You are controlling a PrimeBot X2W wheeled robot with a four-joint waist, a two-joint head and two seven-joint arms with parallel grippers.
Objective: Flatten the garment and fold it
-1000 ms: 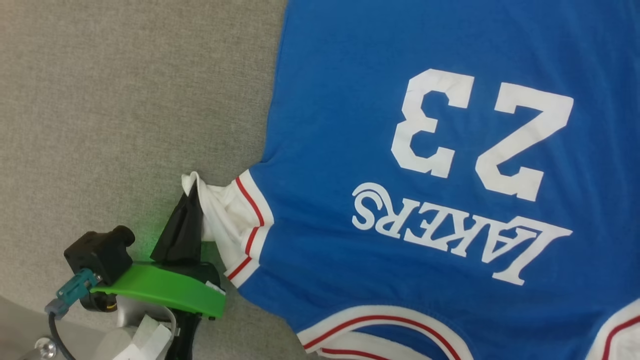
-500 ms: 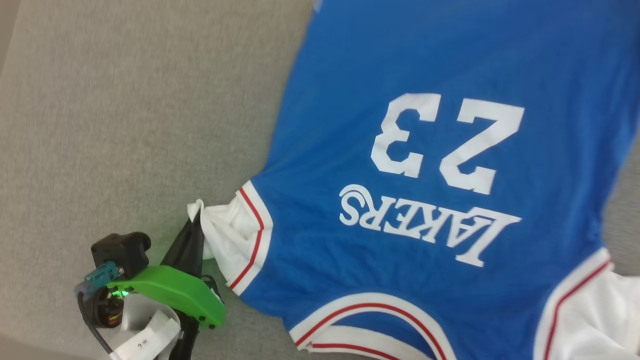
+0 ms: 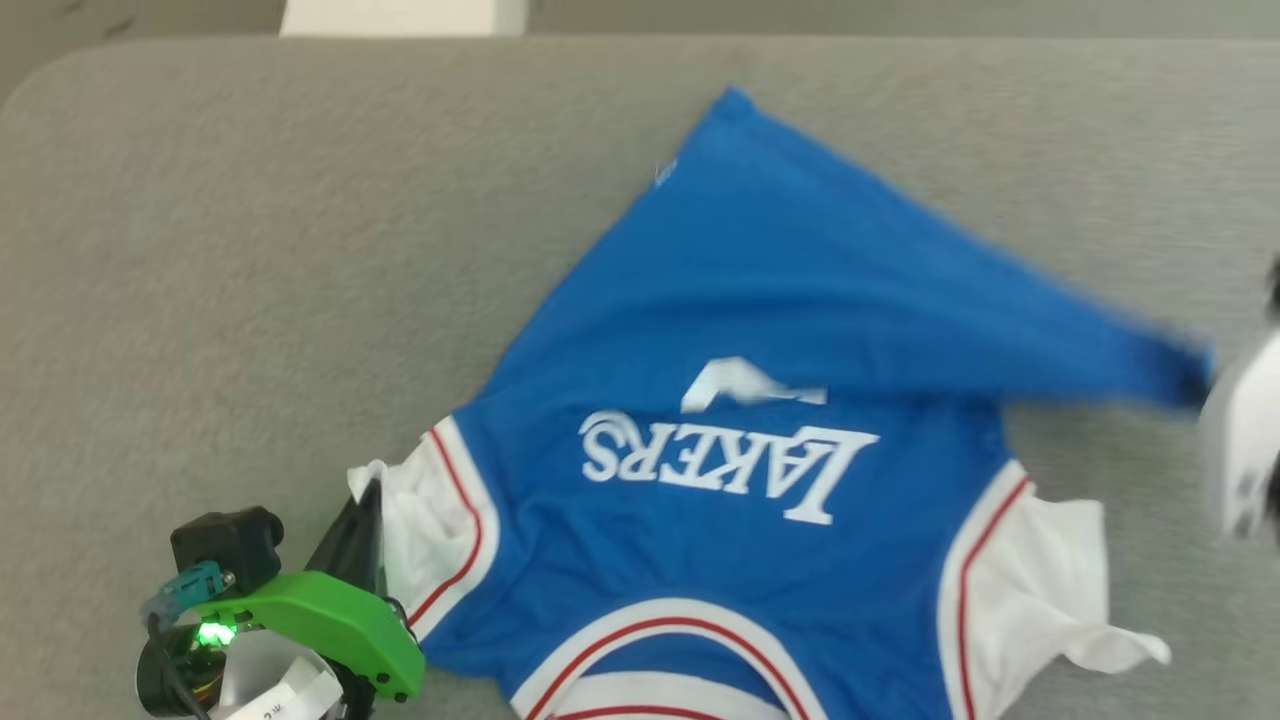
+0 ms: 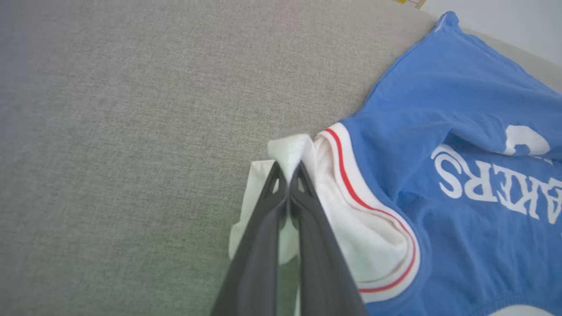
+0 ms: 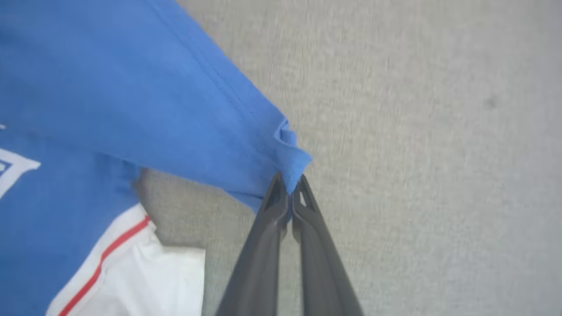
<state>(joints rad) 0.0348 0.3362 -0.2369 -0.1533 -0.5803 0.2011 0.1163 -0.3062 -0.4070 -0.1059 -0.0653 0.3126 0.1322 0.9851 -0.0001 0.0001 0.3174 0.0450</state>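
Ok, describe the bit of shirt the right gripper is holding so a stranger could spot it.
On the grey cloth surface lies a blue garment with white sleeves. Follow its blue body to the robot's right, where it narrows to a point: that hem corner sits pinched in the right gripper. It is plain stitched blue, without the white and red trim of the sleeve beside it.

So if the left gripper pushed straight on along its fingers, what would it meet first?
The white sleeve of the shirt: the left gripper is already shut on a fold of it. Past that fold the line looks free over the grey table, though depth is hard to judge.
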